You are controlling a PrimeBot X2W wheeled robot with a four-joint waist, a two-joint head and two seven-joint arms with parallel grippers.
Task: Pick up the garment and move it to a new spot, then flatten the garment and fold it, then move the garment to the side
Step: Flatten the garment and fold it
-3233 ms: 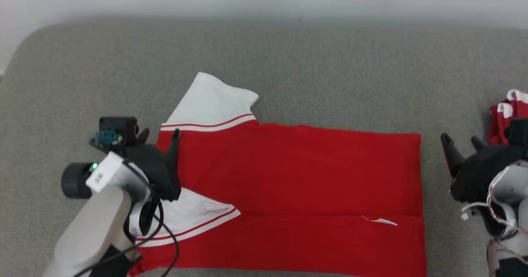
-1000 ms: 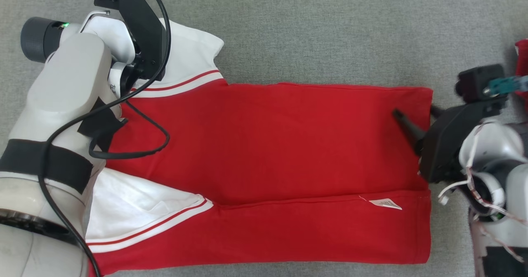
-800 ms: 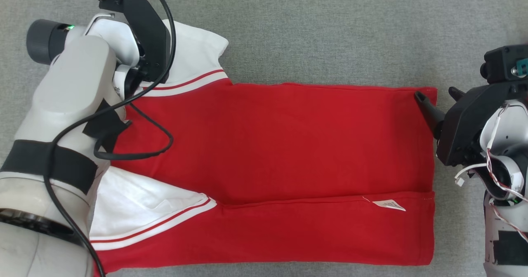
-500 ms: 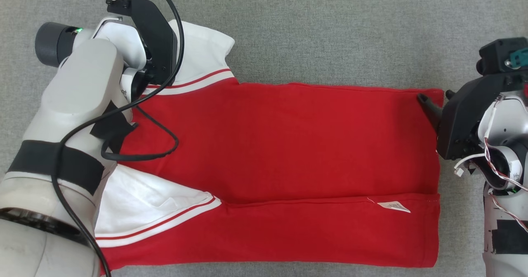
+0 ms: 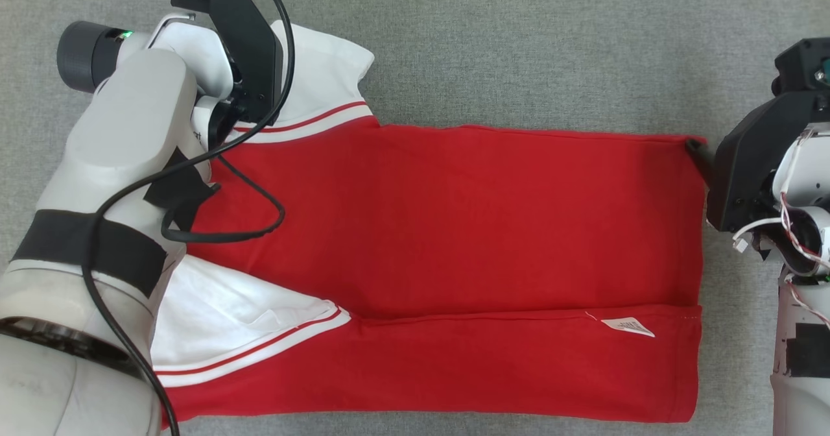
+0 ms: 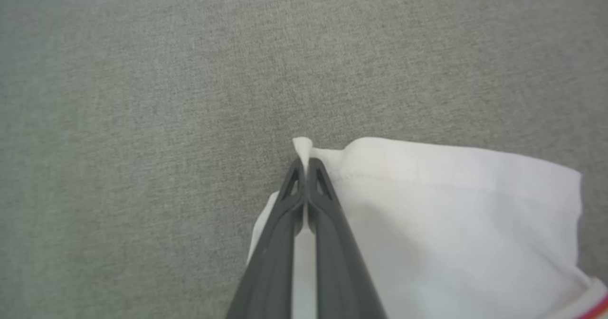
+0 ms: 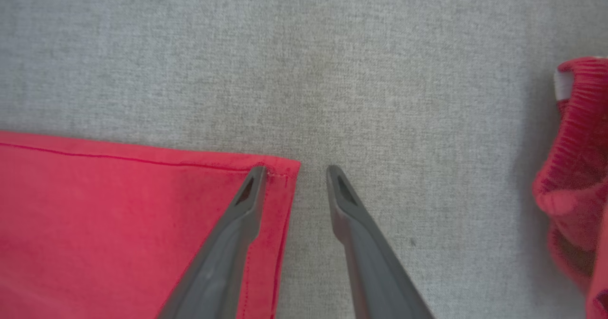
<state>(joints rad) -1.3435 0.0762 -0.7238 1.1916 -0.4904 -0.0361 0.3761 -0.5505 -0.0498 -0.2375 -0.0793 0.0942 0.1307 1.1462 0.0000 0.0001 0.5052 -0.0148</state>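
Note:
The garment point(image 5: 454, 228), red with white sleeves, lies spread flat on the grey surface. In the left wrist view my left gripper point(image 6: 304, 164) is shut on the far edge of its white sleeve point(image 6: 427, 214), and a small peak of cloth pokes out past the tips. In the head view my left arm point(image 5: 130, 131) reaches over that sleeve at the upper left. My right gripper point(image 7: 294, 172) is open and straddles the garment's point(image 7: 118, 214) far right corner: one finger rests on the red hem, the other on the bare surface beside it.
The grey padded surface point(image 5: 519, 47) stretches beyond the garment on the far side. A bunched red and white cloth point(image 7: 574, 167) lies to the right of my right gripper. A white label point(image 5: 628, 326) sticks out of the garment's lower fold.
My right gripper has moved from the garment's right edge up to its far right corner, and its jaws have narrowed. The left gripper has shut on the sleeve. The camera has shifted slightly.

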